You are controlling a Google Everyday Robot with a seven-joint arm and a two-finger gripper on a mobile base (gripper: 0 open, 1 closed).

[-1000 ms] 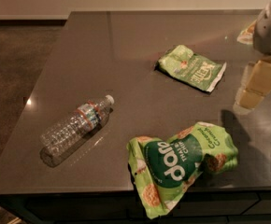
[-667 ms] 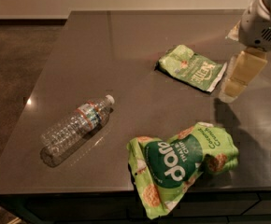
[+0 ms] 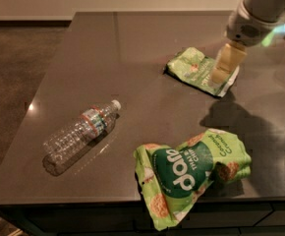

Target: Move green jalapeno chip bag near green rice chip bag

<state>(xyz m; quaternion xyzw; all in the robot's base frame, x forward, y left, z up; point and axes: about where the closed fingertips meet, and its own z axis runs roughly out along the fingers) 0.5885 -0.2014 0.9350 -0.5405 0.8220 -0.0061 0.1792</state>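
The green jalapeno chip bag (image 3: 194, 69) lies flat on the dark table (image 3: 132, 53) at the right back; it is small and crinkled with pale end seams. The green rice chip bag (image 3: 189, 173) is larger, puffy, bright green with a dark green circle, and lies near the front edge. My gripper (image 3: 224, 65) hangs from the arm at the upper right, with its pale fingers (image 3: 227, 62) over the right end of the jalapeno bag, covering part of it.
A clear plastic water bottle (image 3: 78, 134) lies on its side at the left front of the table. The table's front edge runs beneath the rice chip bag, whose lower end hangs over it. Brown floor lies to the left.
The gripper has moved left and toward the back, from right of the jalapeno bag to over its right end. The bags and bottle have not moved.
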